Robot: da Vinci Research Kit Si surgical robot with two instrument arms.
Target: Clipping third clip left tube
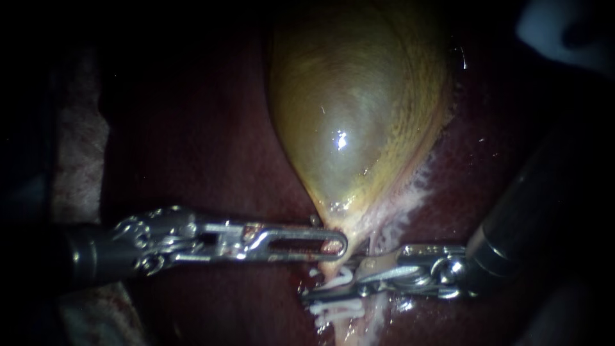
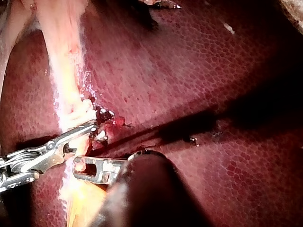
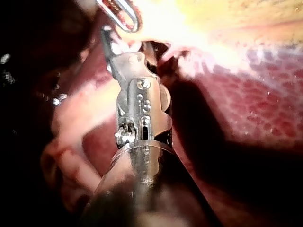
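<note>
Nearest, the right instrument [image 1: 323, 293] has its jaws open around the pale tube [image 1: 343, 327], between white clips [image 1: 334, 308] and hiding that stretch. Just beyond, the left instrument [image 1: 336, 245] clamps the neck of the gallbladder [image 1: 352, 115]. The dark liver [image 1: 211, 141] lies behind.

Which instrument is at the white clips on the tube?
The right instrument, entering from the right: its tip lies across the tube among the white clips. The left instrument sits higher, at the gallbladder's narrow end.

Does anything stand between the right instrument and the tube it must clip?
Nothing visible does: the right instrument lies across the tube between white clips; the left instrument sits clear, by the gallbladder.
</note>
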